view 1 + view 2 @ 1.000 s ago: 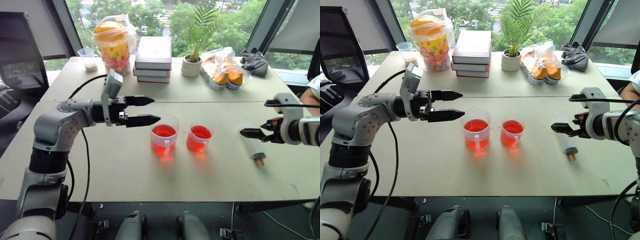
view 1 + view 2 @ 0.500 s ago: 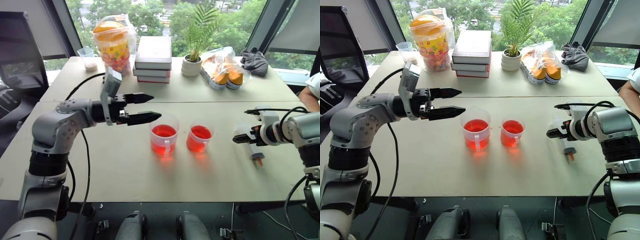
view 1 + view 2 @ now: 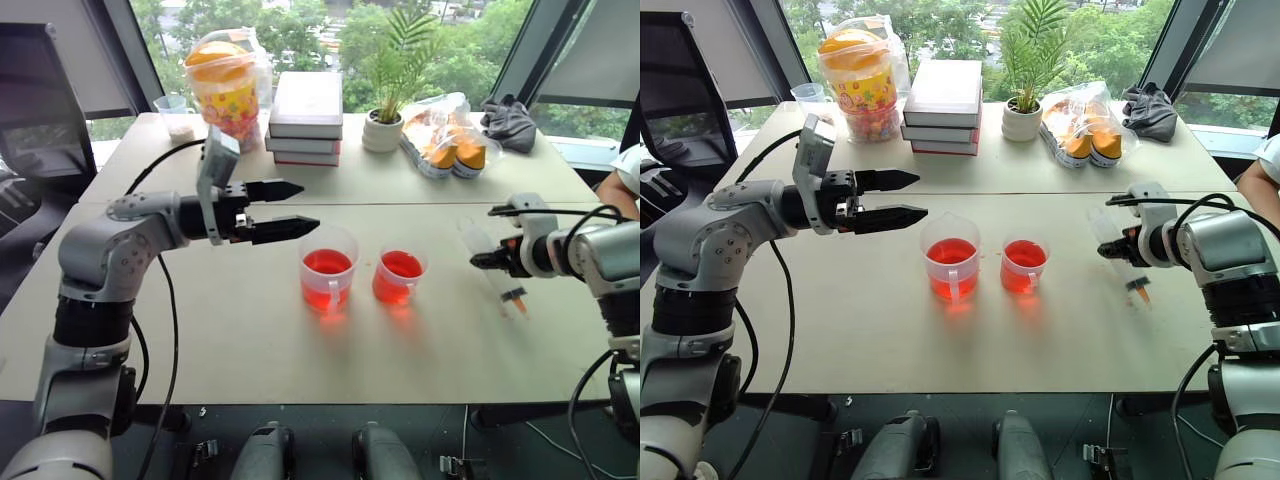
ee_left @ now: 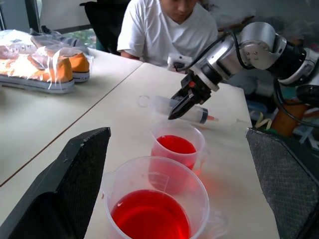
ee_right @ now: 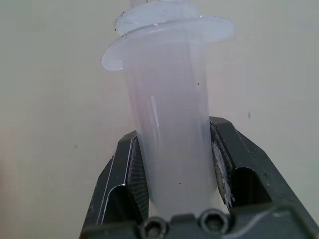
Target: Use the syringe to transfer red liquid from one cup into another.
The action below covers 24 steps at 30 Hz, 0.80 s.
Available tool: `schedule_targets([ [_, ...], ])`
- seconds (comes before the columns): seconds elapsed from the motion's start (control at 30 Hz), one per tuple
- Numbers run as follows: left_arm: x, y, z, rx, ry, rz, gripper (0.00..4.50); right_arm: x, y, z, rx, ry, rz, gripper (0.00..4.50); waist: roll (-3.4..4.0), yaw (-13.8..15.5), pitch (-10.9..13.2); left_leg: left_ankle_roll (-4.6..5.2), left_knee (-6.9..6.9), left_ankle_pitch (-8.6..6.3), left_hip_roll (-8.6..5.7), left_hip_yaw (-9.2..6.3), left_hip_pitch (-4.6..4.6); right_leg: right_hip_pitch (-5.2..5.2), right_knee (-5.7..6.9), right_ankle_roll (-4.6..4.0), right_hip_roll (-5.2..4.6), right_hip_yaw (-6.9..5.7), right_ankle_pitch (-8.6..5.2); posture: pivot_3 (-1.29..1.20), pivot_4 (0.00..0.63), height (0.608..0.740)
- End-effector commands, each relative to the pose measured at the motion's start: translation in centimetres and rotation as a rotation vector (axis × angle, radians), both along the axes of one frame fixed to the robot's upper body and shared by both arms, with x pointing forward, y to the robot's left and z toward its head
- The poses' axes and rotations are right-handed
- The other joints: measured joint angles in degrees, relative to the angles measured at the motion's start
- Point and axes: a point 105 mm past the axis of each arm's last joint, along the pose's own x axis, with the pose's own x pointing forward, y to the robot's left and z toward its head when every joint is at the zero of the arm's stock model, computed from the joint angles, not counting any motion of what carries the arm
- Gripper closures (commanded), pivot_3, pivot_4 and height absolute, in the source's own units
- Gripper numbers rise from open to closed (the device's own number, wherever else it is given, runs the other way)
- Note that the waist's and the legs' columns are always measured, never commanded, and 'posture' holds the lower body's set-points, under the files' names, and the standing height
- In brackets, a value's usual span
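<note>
Clear plastic syringe (image 3: 492, 266), at centre right of the left eye view, is pinched by the right gripper (image 3: 482, 261) above the table (image 3: 200, 340). At left, the left gripper (image 3: 292, 208) has its fingers spread. Left wrist view: larger cup (image 4: 154, 204) low, smaller cup (image 4: 177, 149) beyond, both holding red liquid (image 4: 149, 216). Right wrist view: two pads (image 5: 219, 169) clamp the barrel.

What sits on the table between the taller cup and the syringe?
The smaller cup of red liquid stands between the taller cup and the syringe, seen in the left eye view.
</note>
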Motion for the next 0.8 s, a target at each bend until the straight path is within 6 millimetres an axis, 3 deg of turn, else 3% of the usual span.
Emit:
schedule_targets([
  [0.03, -0.1, 0.4, 1.9, -0.014, -0.065, -0.004, 0.0, -0.8, 4.1, 8.7, 0.083, -0.404, 0.202, 3.12, 0.0, -0.08, 0.0, 0.0, 0.0, 0.0, 0.01, -0.01, 0.0, 0.0, 0.0, 0.0, 0.02, 0.0, 0.0, 0.0, 0.15, 0.74],
  [0.13, 0.1, 0.6, 2.4, -0.013, -0.068, -0.005, 0.0, -2.6, 8.6, 13.2, 0.27, -0.639, 0.374, 3.12, -0.02, -0.35, -0.01, 0.0, 0.0, 0.0, 0.04, -0.03, 0.02, 0.01, 0.02, 0.0, 0.06, 0.0, 0.0, 0.0, 0.15, 0.74],
  [0.23, 0.2, 0.7, 2.7, -0.006, -0.076, -0.009, 0.0, -4.0, 12.0, 15.5, 0.471, -0.759, 0.489, 3.12, -0.03, -0.24, -0.01, -0.01, 0.02, 0.01, 0.06, -0.05, 0.05, 0.0, 0.13, 0.0, 0.06, 0.0, 0.0, 0.0, 0.15, 0.74],
  [0.33, 0.3, 0.8, 3.1, -0.001, -0.081, -0.011, 0.0, -5.0, 15.0, 16.1, 0.615, -0.865, 0.594, 3.12, -0.04, -0.02, -0.02, -0.01, 0.02, 0.01, 0.05, -0.06, 0.05, 0.01, 0.14, 0.0, 0.02, -0.02, 0.0, 0.0, 0.15, 0.74],
  [0.47, 0.2, 0.9, 3.5, 0.005, -0.088, -0.022, 0.0, -5.5, 17.3, 15.2, 0.757, -0.885, 0.671, 3.12, -0.04, 0.1, -0.02, -0.01, 0.03, 0.01, -0.01, -0.05, 0.01, 0.0, 0.1, 0.0, -0.06, -0.04, 0.0, 0.0, 0.15, 0.74],
  [0.6, -0.4, 1.5, 4.3, 0.03, -0.093, -0.042, 0.0, -4.9, 20.2, 11.2, 0.805, -0.817, 0.741, 3.12, -0.05, -0.23, -0.03, -0.01, 0.02, 0.01, -0.06, -0.03, 0.01, 0.01, 0.07, 0.0, -0.1, -0.03, 0.0, 0.0, 0.15, 0.74],
  [0.8, -0.5, 1.7, 4.8, 0.047, -0.096, -0.053, 0.0, -4.6, 21.8, 5.6, 0.722, -0.75, 0.797, 3.12, -0.04, -0.28, -0.02, -0.01, 0.0, 0.01, -0.02, -0.03, 0.02, -0.03, 0.12, 0.0, 0.01, -0.03, 0.0, 0.0, 0.15, 0.74],
])
